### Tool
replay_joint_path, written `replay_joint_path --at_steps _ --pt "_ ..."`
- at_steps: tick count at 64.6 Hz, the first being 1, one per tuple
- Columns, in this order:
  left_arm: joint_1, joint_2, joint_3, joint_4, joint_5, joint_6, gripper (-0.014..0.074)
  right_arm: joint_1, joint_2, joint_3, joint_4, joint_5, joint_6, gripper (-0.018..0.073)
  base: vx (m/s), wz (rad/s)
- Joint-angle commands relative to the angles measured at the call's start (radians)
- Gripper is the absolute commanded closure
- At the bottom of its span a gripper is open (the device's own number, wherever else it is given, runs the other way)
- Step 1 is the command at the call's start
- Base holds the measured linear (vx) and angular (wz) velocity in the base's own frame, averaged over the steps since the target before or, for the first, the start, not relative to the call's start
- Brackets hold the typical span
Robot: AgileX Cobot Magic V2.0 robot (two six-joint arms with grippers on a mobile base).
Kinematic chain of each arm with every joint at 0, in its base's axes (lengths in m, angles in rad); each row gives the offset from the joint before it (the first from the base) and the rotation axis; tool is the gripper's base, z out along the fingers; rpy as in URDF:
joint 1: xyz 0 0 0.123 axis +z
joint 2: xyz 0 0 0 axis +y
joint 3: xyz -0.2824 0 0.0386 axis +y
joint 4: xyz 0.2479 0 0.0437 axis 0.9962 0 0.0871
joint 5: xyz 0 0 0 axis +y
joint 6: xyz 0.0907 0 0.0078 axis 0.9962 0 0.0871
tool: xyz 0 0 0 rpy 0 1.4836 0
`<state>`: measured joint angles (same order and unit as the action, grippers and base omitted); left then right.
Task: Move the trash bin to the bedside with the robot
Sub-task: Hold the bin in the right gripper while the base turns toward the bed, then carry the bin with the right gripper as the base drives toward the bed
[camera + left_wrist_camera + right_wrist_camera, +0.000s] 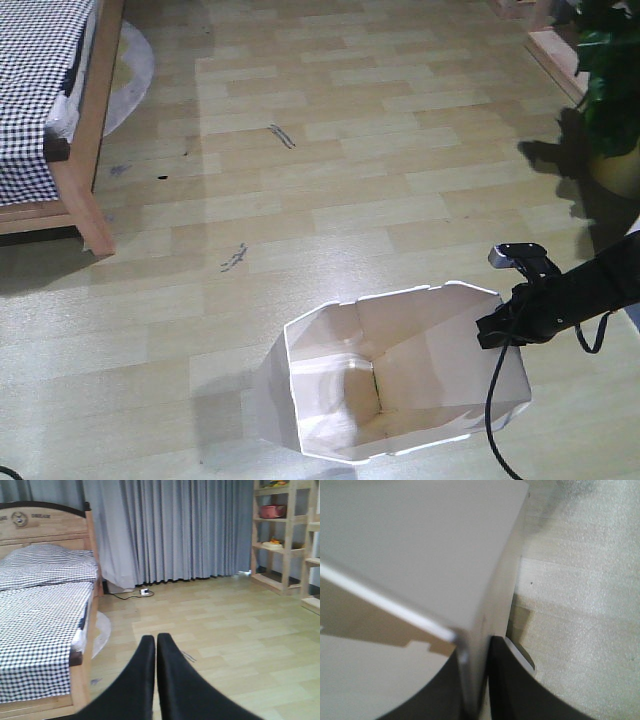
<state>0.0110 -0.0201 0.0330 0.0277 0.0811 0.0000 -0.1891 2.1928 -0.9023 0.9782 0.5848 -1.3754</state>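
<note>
The white trash bin (400, 370) is held tilted over the wood floor at the bottom middle of the front view, its cream inside showing. My right gripper (503, 322) is shut on the bin's right wall at the rim, one finger inside and one outside. In the right wrist view the bin wall (420, 545) fills the left of the frame and runs down between the fingers of the right gripper (479, 655). The bed (40, 90), with its wooden frame and gingham bedding, is at the far left, well away from the bin. My left gripper (155, 637) is shut and empty, pointing across the floor beside the bed (40, 620).
A potted plant (612, 90) stands at the right edge of the floor. A round white mat (130, 75) pokes out from under the bed. Wooden shelves (285, 535) line the right wall, grey curtains (190, 530) the far wall, with a cable and plug (142, 592) below them.
</note>
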Motion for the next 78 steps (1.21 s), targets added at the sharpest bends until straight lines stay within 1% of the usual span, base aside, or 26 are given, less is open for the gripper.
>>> replay_joint_path --at_steps 1,26,78 --pt "-0.006 -0.008 0.012 -0.009 -0.074 -0.014 0.0603 -0.001 -0.070 -0.013 0.078 0.179 -0.001 0.0564 0.11 0.22" --pt "-0.006 -0.008 0.012 -0.009 -0.074 -0.014 0.0603 -0.001 -0.070 -0.013 0.078 0.179 -0.001 0.0564 0.13 0.13" --pt "-0.006 -0.008 0.012 -0.009 -0.074 -0.014 0.0603 -0.001 -0.070 -0.013 0.078 0.179 -0.001 0.0564 0.19 0.01"
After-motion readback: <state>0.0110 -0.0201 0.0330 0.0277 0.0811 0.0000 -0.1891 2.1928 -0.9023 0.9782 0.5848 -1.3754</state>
